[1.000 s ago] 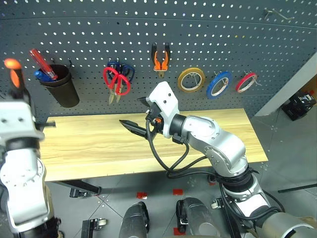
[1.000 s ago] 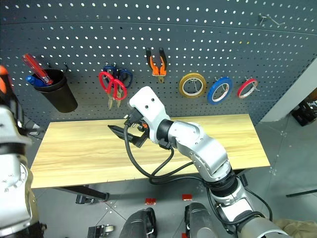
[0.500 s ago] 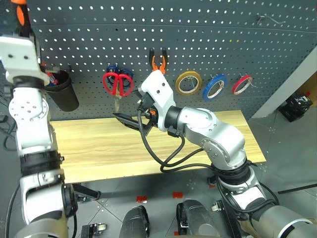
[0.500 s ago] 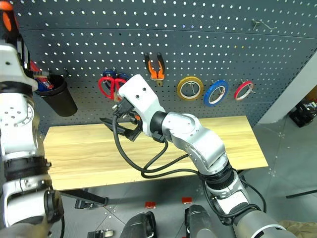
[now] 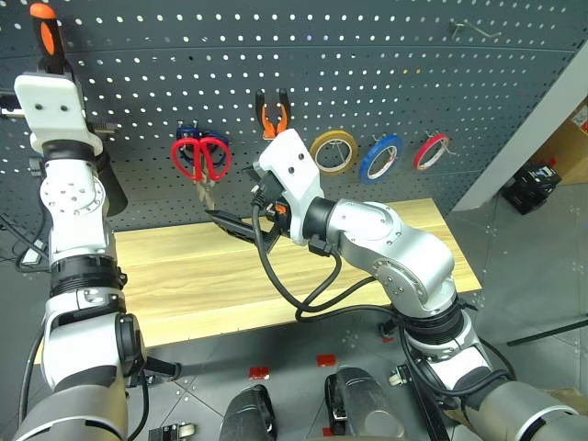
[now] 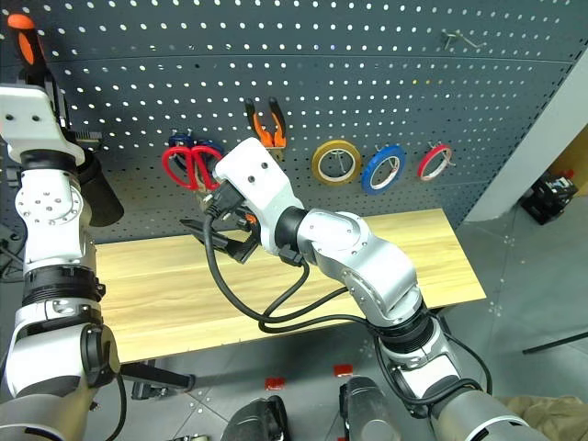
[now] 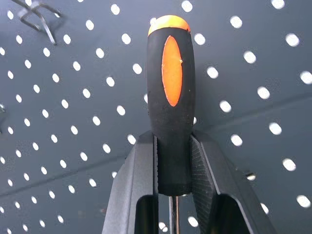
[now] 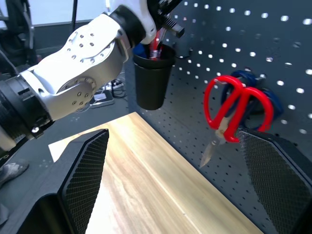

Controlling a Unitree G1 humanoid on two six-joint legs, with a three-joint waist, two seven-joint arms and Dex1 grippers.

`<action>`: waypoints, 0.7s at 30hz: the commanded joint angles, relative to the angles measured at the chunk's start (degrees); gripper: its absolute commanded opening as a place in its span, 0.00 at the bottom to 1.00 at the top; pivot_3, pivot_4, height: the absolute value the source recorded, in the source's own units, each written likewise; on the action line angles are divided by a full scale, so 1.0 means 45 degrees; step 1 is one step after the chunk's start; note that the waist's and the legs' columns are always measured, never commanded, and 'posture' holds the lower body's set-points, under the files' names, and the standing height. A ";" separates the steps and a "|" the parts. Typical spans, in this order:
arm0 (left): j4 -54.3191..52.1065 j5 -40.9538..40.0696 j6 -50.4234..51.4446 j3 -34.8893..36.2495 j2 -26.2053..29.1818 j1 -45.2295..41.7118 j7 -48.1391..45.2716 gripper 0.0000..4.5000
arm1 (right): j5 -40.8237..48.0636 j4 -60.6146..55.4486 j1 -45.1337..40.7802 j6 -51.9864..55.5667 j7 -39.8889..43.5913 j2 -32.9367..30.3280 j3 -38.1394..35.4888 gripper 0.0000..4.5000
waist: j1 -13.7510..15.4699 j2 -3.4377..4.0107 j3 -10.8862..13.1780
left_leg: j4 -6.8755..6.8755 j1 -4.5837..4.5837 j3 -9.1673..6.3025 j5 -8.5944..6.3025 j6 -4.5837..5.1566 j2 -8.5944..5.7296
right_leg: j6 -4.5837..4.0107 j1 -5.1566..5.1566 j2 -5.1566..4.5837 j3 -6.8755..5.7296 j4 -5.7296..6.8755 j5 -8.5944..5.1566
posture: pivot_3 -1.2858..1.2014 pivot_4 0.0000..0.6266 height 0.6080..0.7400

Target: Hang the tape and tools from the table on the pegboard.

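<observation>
My left gripper (image 7: 172, 140) is shut on the black-and-orange handle of the screwdriver (image 7: 170, 92), which points up close to the pegboard (image 5: 386, 73), above the black cup (image 5: 112, 188). The screwdriver handle (image 5: 44, 32) shows at the far left, high up. My right gripper (image 5: 243, 231) stands open and holds nothing, over the back of the table (image 5: 184, 271), just below the red scissors (image 5: 200, 158). The red scissors, the pliers (image 5: 271, 116) and the blue tape (image 5: 381, 157) hang on the pegboard.
A yellow tape ring (image 5: 333, 151) and a red tape ring (image 5: 430, 151) hang on either side of the blue one. Dark blue scissors (image 5: 187, 133) hang behind the red pair. The cup (image 8: 153, 73) holds other tools. Bare hooks (image 5: 473, 31) (image 7: 36, 17) stick out of the board.
My left arm has risen and gone forward with the screwdriver, close to the pegboard above the cup. The right gripper has stayed open in place. The camera has shifted.
</observation>
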 commanded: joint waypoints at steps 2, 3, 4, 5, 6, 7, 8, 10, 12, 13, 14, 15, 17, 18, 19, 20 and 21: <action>-0.0862 -0.0407 -0.0329 0.0399 -0.0066 0.0344 0.0496 0.20 | 0.0114 -0.0578 -0.0188 -0.0040 -0.0147 0.0156 -0.0206 1.00 | -0.0166 0.0000 0.0000 | 0.0006 0.0001 -0.0002 0.0001 0.0000 0.0002 | 0.0000 -0.0002 0.0000 -0.0001 0.0016 0.0000 | 0.40 0.19 1.00; -0.1025 -0.0524 -0.0405 0.0491 -0.0142 0.0477 0.0580 0.28 | 0.0124 -0.0555 -0.0191 -0.0052 -0.0158 0.0162 -0.0211 1.00 | -0.0209 0.0000 0.0000 | 0.0013 0.0002 -0.0003 0.0001 0.0000 0.0003 | 0.0000 -0.0003 0.0000 0.0002 0.0027 -0.0001 | 0.40 0.19 1.00; -0.1213 -0.0591 -0.0415 0.0551 -0.0186 0.0616 0.0688 0.34 | 0.0132 -0.0548 -0.0186 -0.0056 -0.0171 0.0163 -0.0209 1.00 | -0.0229 0.0000 0.0000 | 0.0021 0.0001 -0.0005 0.0001 0.0000 0.0003 | 0.0001 -0.0003 0.0000 0.0003 0.0037 -0.0001 | 0.40 0.19 1.00; -0.1395 -0.0647 -0.0422 0.0599 -0.0218 0.0741 0.0776 0.41 | 0.0133 -0.0541 -0.0181 -0.0066 -0.0180 0.0160 -0.0202 1.00 | -0.0235 0.0000 0.0000 | 0.0030 0.0001 -0.0005 0.0001 0.0000 0.0003 | 0.0001 -0.0003 -0.0001 0.0005 0.0046 -0.0001 | 0.40 0.19 1.00; -0.1576 -0.0715 -0.0415 0.0646 -0.0250 0.0843 0.0853 0.48 | 0.0138 -0.0546 -0.0172 -0.0066 -0.0191 0.0155 -0.0198 1.00 | -0.0239 0.0000 0.0000 | 0.0039 0.0001 -0.0006 0.0001 0.0000 0.0004 | 0.0001 -0.0002 0.0000 0.0006 0.0054 -0.0001 | 0.40 0.19 1.00; -0.1765 -0.0754 -0.0365 0.0699 -0.0281 0.0931 0.0948 0.54 | 0.0138 -0.0535 -0.0163 -0.0074 -0.0193 0.0146 -0.0192 1.00 | -0.0244 0.0000 0.0000 | 0.0049 0.0001 -0.0007 0.0001 0.0001 0.0004 | 0.0001 -0.0002 -0.0001 0.0010 0.0064 -0.0001 | 0.40 0.19 1.00; -0.1947 -0.0773 -0.0326 0.0744 -0.0307 0.1016 0.1017 0.61 | 0.0135 -0.0541 -0.0149 -0.0077 -0.0200 0.0137 -0.0182 1.00 | -0.0245 0.0000 0.0000 | 0.0061 0.0002 -0.0006 0.0001 0.0001 0.0005 | 0.0001 -0.0003 -0.0001 0.0013 0.0077 -0.0001 | 0.40 0.19 1.00; -0.2432 -0.0870 -0.0145 0.0868 -0.0439 0.1187 0.1161 0.75 | 0.0112 -0.0512 -0.0131 -0.0096 -0.0209 0.0113 -0.0161 1.00 | -0.0247 0.0000 0.0000 | 0.0091 0.0004 -0.0009 0.0000 0.0002 0.0006 | 0.0001 -0.0002 -0.0001 0.0018 0.0108 -0.0001 | 0.40 0.19 1.00; -0.3089 -0.0916 0.0168 0.0808 -0.0577 0.1399 0.1153 0.89 | 0.0092 -0.0480 -0.0121 -0.0113 -0.0216 0.0096 -0.0152 1.00 | -0.0246 0.0000 0.0000 | 0.0124 0.0004 -0.0014 -0.0002 0.0004 0.0009 | 0.0001 -0.0001 -0.0002 0.0019 0.0143 -0.0002 | 0.40 0.19 1.00; -0.3575 -0.0849 0.0383 0.0585 -0.0650 0.1585 0.0964 0.96 | 0.0068 -0.0475 -0.0099 -0.0131 -0.0222 0.0073 -0.0139 1.00 | -0.0247 0.0000 0.0000 | 0.0140 0.0004 -0.0016 -0.0003 0.0006 0.0009 | 0.0002 0.0001 -0.0003 0.0021 0.0156 -0.0002 | 0.40 0.19 1.00; -0.4003 -0.0800 0.0590 0.0380 -0.0729 0.1759 0.0769 1.00 | 0.0044 -0.0470 -0.0082 -0.0150 -0.0225 0.0048 -0.0125 1.00 | -0.0250 -0.0001 0.0000 | 0.0157 0.0004 -0.0019 -0.0003 0.0006 0.0009 | 0.0002 0.0003 -0.0003 0.0021 0.0166 -0.0002 | 0.40 0.19 1.00; -0.4479 -0.0959 0.1003 0.0135 -0.0907 0.1992 0.0395 1.00 | 0.0004 -0.0460 -0.0061 -0.0191 -0.0219 0.0002 -0.0102 1.00 | -0.0246 -0.0001 -0.0001 | 0.0164 0.0006 -0.0020 -0.0003 0.0008 0.0009 | 0.0002 0.0006 -0.0003 0.0023 0.0170 -0.0002 | 0.40 0.19 1.00; -0.5317 -0.1195 0.1816 -0.0183 -0.1184 0.2669 -0.0193 1.00 | -0.0075 -0.0452 0.0018 -0.0275 -0.0191 -0.0126 -0.0050 1.00 | -0.0230 0.0004 -0.0012 | 0.0172 0.0007 -0.0027 0.0002 0.0014 0.0007 | 0.0003 0.0012 -0.0002 0.0021 0.0179 0.0000 | 0.40 0.18 1.00; -0.5685 -0.1319 0.2202 -0.0231 -0.1284 0.3018 -0.0409 1.00 | -0.0111 -0.0458 0.0067 -0.0325 -0.0170 -0.0200 -0.0024 1.00 | -0.0235 0.0013 -0.0041 | 0.0173 0.0011 -0.0027 0.0003 0.0014 0.0007 | 0.0004 0.0017 -0.0002 0.0022 0.0179 0.0000 | 0.40 0.18 1.00; -0.6107 -0.1371 0.2538 -0.0205 -0.1325 0.3442 -0.0543 1.00 | -0.0144 -0.0482 0.0137 -0.0381 -0.0136 -0.0307 -0.0006 1.00 | -0.0243 0.0013 -0.0048 | 0.0174 0.0015 -0.0025 0.0003 0.0015 0.0007 | 0.0004 0.0020 -0.0002 0.0027 0.0179 0.0000 | 0.40 0.18 1.00; -0.6592 -0.1524 0.3033 -0.0100 -0.1397 0.3948 -0.0676 1.00 | -0.0171 -0.0537 0.0264 -0.0444 -0.0089 -0.0464 -0.0004 1.00 | -0.0253 0.0012 -0.0049 | 0.0172 0.0029 -0.0023 0.0003 0.0015 0.0006 | 0.0004 0.0033 -0.0002 0.0032 0.0178 0.0000 | 0.40 0.18 1.00; -0.7028 -0.1639 0.3488 -0.0004 -0.1449 0.4380 -0.0756 1.00 | -0.0178 -0.0588 0.0378 -0.0492 -0.0048 -0.0603 -0.0015 1.00 | -0.0314 0.0011 -0.0050 | 0.0172 0.0032 -0.0024 0.0003 0.0015 0.0009 | 0.0004 0.0035 -0.0001 0.0029 0.0178 0.0000 | 0.40 0.18 1.00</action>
